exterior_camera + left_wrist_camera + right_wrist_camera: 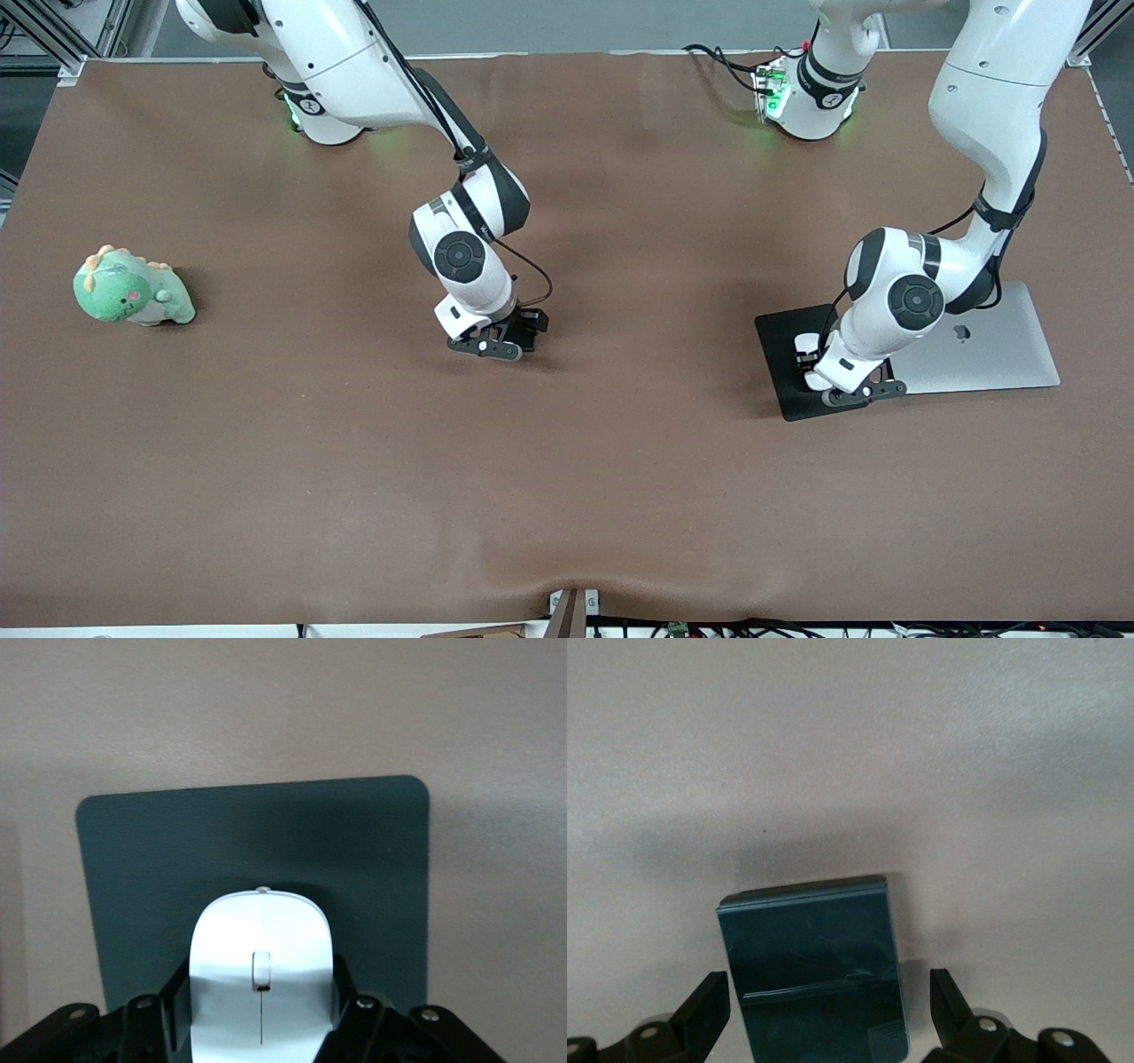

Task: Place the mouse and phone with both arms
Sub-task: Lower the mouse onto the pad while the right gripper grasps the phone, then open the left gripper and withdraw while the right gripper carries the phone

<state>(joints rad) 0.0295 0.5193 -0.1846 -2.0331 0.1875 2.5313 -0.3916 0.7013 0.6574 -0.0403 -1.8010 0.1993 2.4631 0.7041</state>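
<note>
The left pincer [819,365] is low over the black mouse pad [781,350], clenched on the mouse [261,970], whose flanks sit between the fingers [180,1001] in the left wrist view. My judgement is that the step in hand is setting the mouse down on the pad. To do it well, lower until the base rests flat on the pad, then release without sideways drag, since the glossy shell could slide or tip if one finger lets go first; lift straight up afterwards.

The right pincer [512,337] hovers low over the bare brown tabletop [567,496] near the middle, its fingers [704,1005] spread wide on either side of the phone [813,970], which lies flat there, not gripped (nothing touches its edges in the right wrist view). A clean upward retreat would leave it undisturbed.

The mouse is a smooth white oval dome with a grey wheel slot and a thin centre line. The pad is a thin, finely textured sheet with rounded corners. The phone is a dark slab with a reflective face. Just beside the pad, toward the left arm's end, lies a closed silver laptop [992,350]. Toward the right arm's end sits a soft green plush dinosaur [131,289].
</note>
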